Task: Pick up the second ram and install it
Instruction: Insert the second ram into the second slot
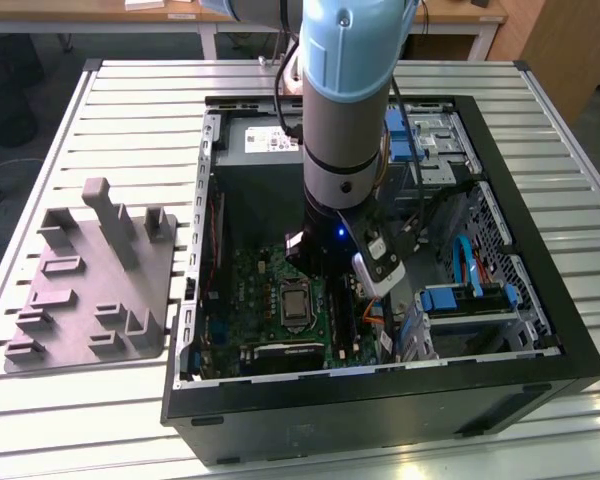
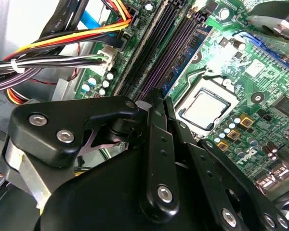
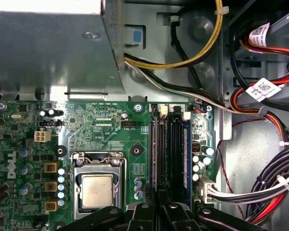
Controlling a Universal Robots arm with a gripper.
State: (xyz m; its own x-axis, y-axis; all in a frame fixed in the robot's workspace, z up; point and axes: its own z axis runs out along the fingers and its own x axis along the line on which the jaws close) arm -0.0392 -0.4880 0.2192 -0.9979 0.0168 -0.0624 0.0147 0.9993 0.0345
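The gripper is down inside the open computer case, its black fingers drawn close together right over the memory slots. In both wrist views the fingertips sit at the slot bank beside the processor socket. Whether they are pinching anything I cannot tell: the tips hide what lies between them. A module with a blue-labelled face stands in the slot row; I cannot say for sure whether that is the second ram or the other stick, and no loose stick shows on the grey fixture block out on the table.

My read: this is the seating stage, judging by how low the arm stands over the motherboard. Doing it well means keeping the stick square to the slot, notch aligned, pressure even along its length so both end latches catch. A tilted push could bind it.

The case rests on a slatted metal table, with the fixture block at the exterior view's left. Cable bundles crowd the slot side, so clearance there is tight. Wooden desks stand beyond.
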